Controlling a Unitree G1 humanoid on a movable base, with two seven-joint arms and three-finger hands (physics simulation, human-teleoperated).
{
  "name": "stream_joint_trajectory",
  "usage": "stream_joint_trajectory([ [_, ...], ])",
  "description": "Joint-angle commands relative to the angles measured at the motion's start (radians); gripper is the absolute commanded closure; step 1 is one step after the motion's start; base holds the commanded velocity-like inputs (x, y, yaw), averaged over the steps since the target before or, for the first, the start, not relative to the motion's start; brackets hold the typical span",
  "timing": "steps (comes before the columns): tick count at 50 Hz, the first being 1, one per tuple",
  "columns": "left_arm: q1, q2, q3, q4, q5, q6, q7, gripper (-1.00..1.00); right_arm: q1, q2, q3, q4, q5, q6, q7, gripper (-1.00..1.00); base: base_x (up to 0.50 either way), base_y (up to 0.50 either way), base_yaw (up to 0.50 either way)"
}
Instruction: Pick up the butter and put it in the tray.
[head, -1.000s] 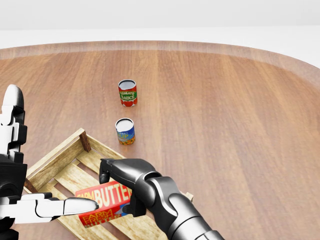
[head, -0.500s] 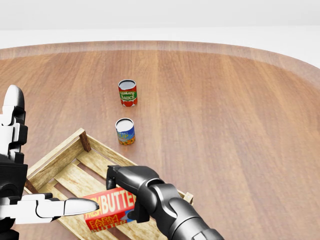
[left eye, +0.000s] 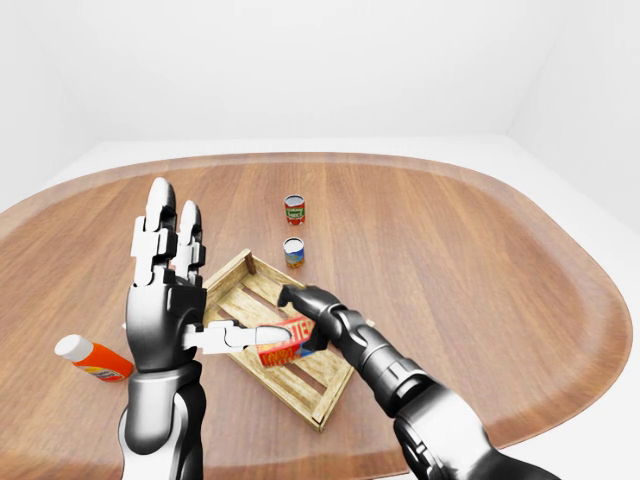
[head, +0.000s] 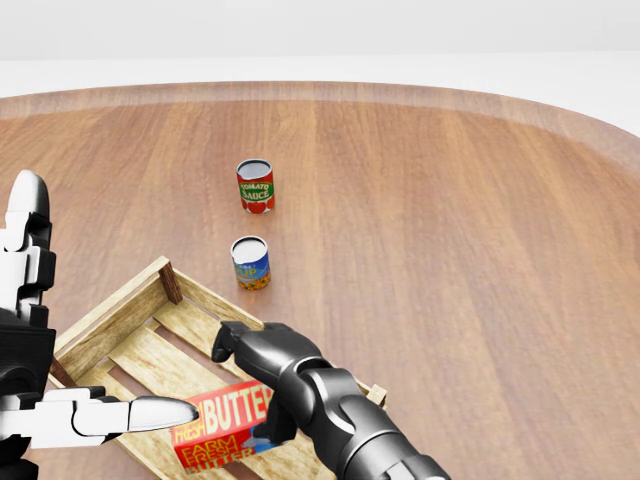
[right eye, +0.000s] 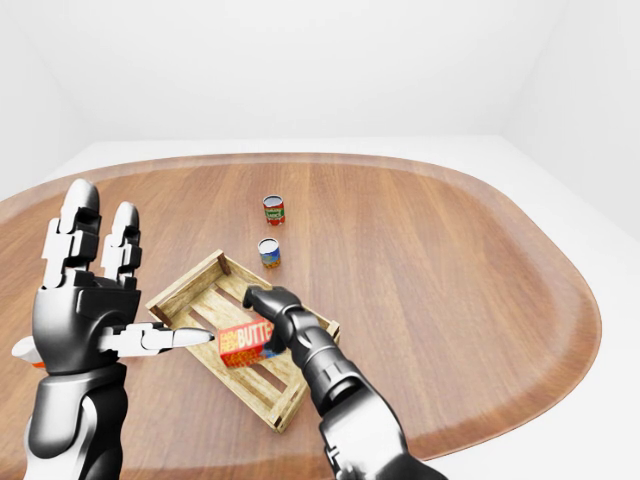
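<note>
The right hand (head: 262, 372) is opening its fingers, letting go of the butter (head: 228, 425) at its right end in the head view, so the red carton sticks out to the left of the fingers. The box is over the tray (head: 130, 310), low above the slats near the tray's lower edge; I cannot tell if it already touches the wood. Its long axis runs almost left to right in the head view, a little tilted, and seems to cross the slats at an angle. The left hand (left eye: 165, 300) is raised beside the tray with fingers spread wide and holds nothing; one finger points toward the butter. I judge that only the rest of the release remains, and the right hand must do it.
</note>
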Motion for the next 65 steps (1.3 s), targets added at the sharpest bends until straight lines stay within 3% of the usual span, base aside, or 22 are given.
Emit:
stream_joint_trajectory([
  [1, 0.002, -0.001, -0.003, 0.003, 0.001, 0.0, 0.0, -1.0, -0.007, 0.002, -0.034, -0.031, 0.036, 0.0, -0.002, -1.0, 0.0, 0.0, 0.0],
  [31, 0.001, 0.0, 0.0, -0.005, -0.002, 0.0, 0.0, -1.0, 0.006, -0.005, -0.032, -0.105, 0.046, 0.0, 0.024, -1.0, 0.0, 0.0, 0.0],
  [37, 0.002, 0.0, 0.001, -0.004, -0.002, 0.0, -0.001, -1.0, 0.142, -0.016, -0.009, -0.488, 0.031, 0.01, 0.196, -1.0, 0.0, 0.0, 0.0],
  [43, 0.001, 0.0, 0.004, -0.012, -0.003, 0.0, -0.001, -1.0, 0.273, -0.033, 0.012, -0.935, -0.005, 0.168, 0.395, -1.0, 0.0, 0.0, 0.0],
  [44, 0.001, 0.0, 0.005, -0.012, -0.004, 0.0, -0.001, -1.0, 0.287, -0.036, 0.015, -0.992, -0.012, 0.175, 0.419, -1.0, 0.0, 0.0, 0.0],
  [47, -0.001, 0.0, 0.004, -0.011, -0.003, 0.0, 0.0, -1.0, 0.335, -0.039, 0.025, -1.221, -0.044, 0.175, 0.521, -1.0, 0.0, 0.0, 0.0],
  [52, 0.001, -0.001, -0.001, -0.01, 0.0, 0.0, 0.001, -1.0, 0.366, -0.039, 0.038, -1.42, -0.084, 0.175, 0.6, -1.0, 0.0, 0.0, 0.0],
  [65, 0.001, 0.0, 0.004, -0.013, -0.004, 0.0, 0.0, -1.0, 0.365, -0.069, -0.015, -1.694, -0.105, 0.175, 0.6, -1.0, 0.0, 0.0, 0.0],
])
